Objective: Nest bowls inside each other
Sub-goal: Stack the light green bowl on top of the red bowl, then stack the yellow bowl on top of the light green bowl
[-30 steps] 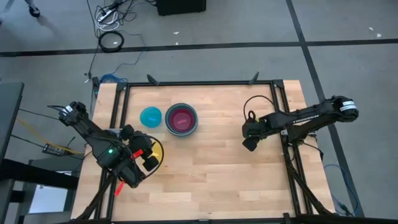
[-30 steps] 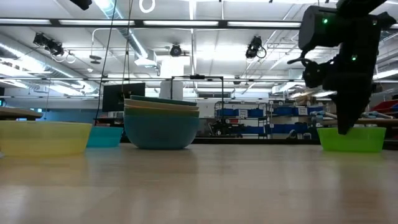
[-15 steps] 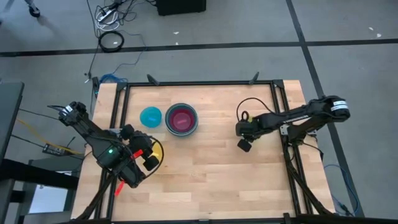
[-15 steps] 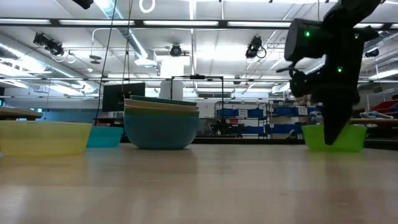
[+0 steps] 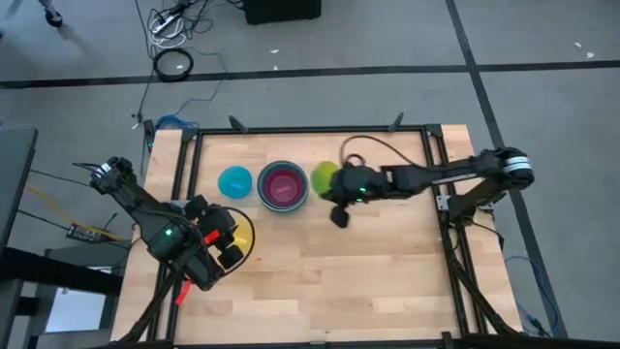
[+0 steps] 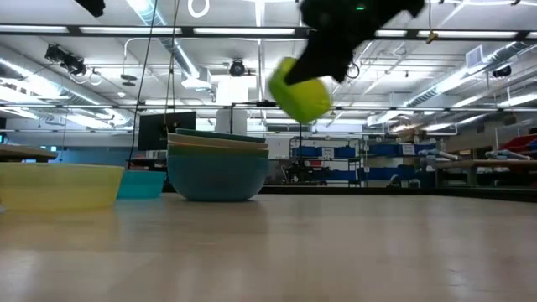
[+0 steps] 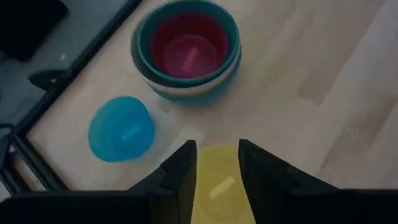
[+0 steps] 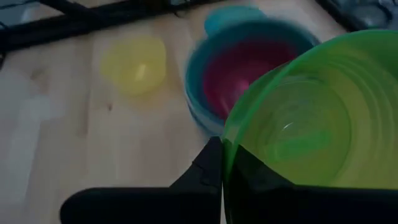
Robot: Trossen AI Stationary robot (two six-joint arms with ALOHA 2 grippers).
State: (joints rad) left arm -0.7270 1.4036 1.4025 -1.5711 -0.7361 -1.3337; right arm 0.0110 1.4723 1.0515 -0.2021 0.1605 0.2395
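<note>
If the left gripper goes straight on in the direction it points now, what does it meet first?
Most likely the yellow bowl: in the left wrist view it lies directly ahead between the open fingers of the left gripper. The nested stack lies farther along the same line, though depth is hard to judge.

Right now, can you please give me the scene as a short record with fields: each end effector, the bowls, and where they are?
right end effector: shut on the lime bowl, held in the air beside the stack
left end effector: open, above the yellow bowl
stack: teal outer bowl, pink bowl innermost
blue bowl: alone, beside the stack
table: wooden
</note>
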